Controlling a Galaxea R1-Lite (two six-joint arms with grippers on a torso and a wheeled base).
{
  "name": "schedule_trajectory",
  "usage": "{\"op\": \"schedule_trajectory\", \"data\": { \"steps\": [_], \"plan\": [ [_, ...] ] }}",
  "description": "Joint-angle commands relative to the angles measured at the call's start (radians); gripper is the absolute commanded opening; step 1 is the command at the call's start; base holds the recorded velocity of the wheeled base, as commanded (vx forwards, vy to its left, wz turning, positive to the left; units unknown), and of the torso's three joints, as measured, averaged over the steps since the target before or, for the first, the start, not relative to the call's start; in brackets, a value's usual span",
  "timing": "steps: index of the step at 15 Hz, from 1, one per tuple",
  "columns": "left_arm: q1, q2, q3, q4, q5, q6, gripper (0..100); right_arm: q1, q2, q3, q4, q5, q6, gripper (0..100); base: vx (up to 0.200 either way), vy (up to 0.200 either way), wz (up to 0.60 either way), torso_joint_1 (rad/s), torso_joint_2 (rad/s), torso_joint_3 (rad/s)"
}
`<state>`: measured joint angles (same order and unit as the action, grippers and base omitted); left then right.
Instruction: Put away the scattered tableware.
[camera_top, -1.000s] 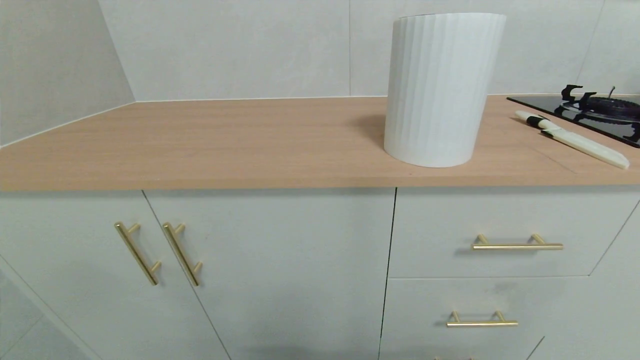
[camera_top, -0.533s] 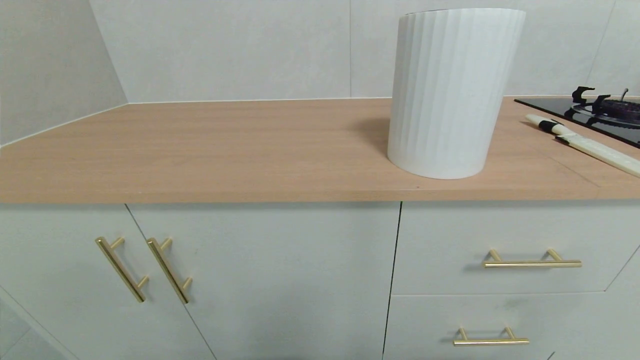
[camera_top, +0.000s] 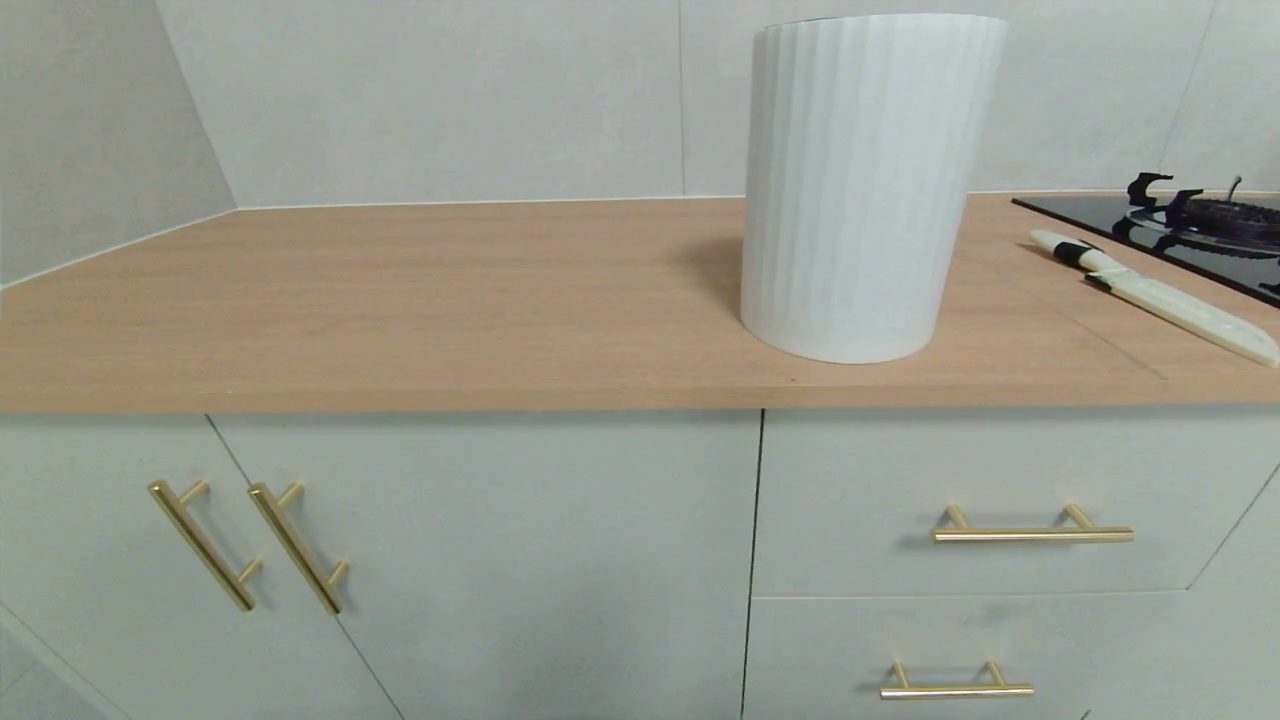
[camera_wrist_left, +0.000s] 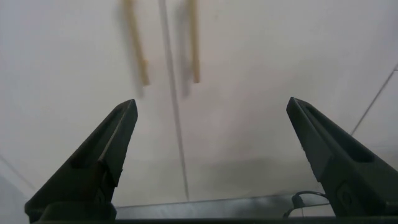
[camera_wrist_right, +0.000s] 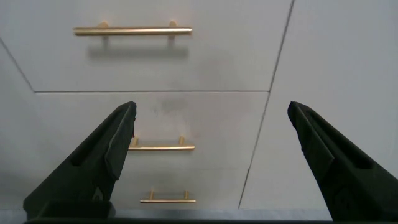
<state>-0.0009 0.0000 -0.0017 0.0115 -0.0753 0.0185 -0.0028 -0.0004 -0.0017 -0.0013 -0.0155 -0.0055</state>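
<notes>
Head view: a wooden countertop (camera_top: 400, 300) runs along grey tiled walls (camera_top: 450, 100) that meet in a corner far to the left of a tall white ribbed container (camera_top: 850, 190). The container stands upright near the counter's front edge. To its right, well apart from it, a pale knife (camera_top: 1160, 297) with a black band at the handle lies flat on the wood, just beside a black glass hob (camera_top: 1150, 225) with a dark burner grate (camera_top: 1215, 212). Below the container and to its left are two cabinet doors (camera_top: 500, 560) with a pair of brass bar handles (camera_top: 200, 545). Directly under the container are drawers, each with a brass pull (camera_top: 1032, 533).

Left wrist view: the left gripper (camera_wrist_left: 211, 106) faces the cabinet doors, its dark fingers (camera_wrist_left: 99, 162) spread wide with nothing between them. Two blurred brass handles (camera_wrist_left: 135, 43) flank the door seam.

Right wrist view: the right gripper (camera_wrist_right: 211, 107) is likewise fully spread and holds nothing. It faces the drawer fronts (camera_wrist_right: 186, 68), where three brass pulls (camera_wrist_right: 132, 30) sit one under another.
</notes>
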Motion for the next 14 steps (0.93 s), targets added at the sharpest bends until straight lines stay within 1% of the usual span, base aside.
{"op": "schedule_trajectory", "data": {
  "steps": [1,2,14],
  "plan": [
    [-0.001,0.000,0.000,-0.001,0.000,0.000,100,0.000,0.000,0.000,0.000,0.000,-0.001,100,0.000,-0.200,0.00,0.002,0.00,-0.002],
    [-0.001,0.000,0.000,-0.001,0.000,0.000,100,0.000,0.000,0.000,0.000,0.000,-0.001,100,0.000,-0.200,0.00,0.002,0.00,0.002],
    [-0.001,0.000,0.000,0.001,0.000,-0.002,100,0.000,0.002,0.000,0.000,0.002,-0.001,100,0.000,0.000,0.00,0.000,0.00,0.000]
  ]
}}
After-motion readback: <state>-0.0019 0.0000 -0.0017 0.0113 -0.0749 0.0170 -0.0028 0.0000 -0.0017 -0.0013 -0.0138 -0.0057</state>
